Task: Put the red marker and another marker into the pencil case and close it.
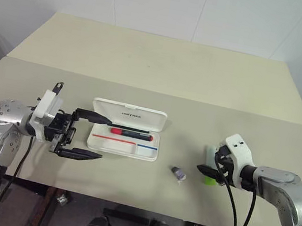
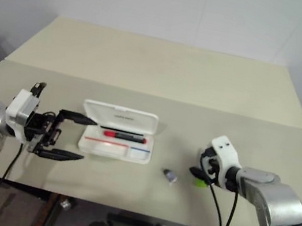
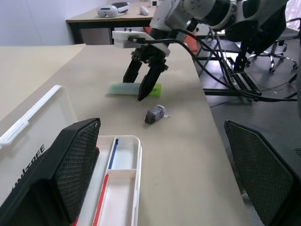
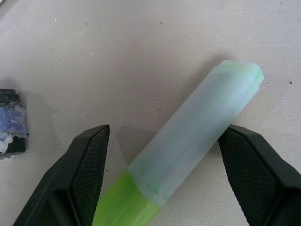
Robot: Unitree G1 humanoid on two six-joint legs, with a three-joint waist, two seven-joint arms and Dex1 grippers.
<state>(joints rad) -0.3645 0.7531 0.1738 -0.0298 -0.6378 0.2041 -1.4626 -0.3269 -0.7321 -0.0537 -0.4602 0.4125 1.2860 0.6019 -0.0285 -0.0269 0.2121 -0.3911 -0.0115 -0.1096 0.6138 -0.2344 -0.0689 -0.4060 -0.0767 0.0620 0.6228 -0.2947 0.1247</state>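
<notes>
- The pencil case [image 1: 126,129] sits open on the beige surface [image 1: 164,68], lid tipped back away from the robot. I'll place everything else off it.
- The red marker [image 1: 130,134] is already lying in the case's tray, along its length, just on the lid side of the red-and-blue stripe. In the left wrist view the marker is mostly blocked by a finger, so only a sliver of red shows there.
- The lime-green marker [image 4: 188,141] is still out on the surface, well off to the right of the case. From the head views it's mostly hidden behind the right gripper [image 1: 211,171], just a green bit poking out.
- The right gripper's fingers are spread, one each side of the green marker, close to the pale cap but not clamped on it. The marker's green end is cut off at the edge of the right wrist view.
- The left gripper [image 1: 87,136] is just off the case's left end, pointing across at it, fingers spread wide and holding nothing. The far finger's tip overlaps the case's left edge; can't tell if it's touching.
- A small grey-purple lump [image 1: 178,173] lies between the case and the green marker, nearer the robot's edge. Hard to make out what it is.
</notes>
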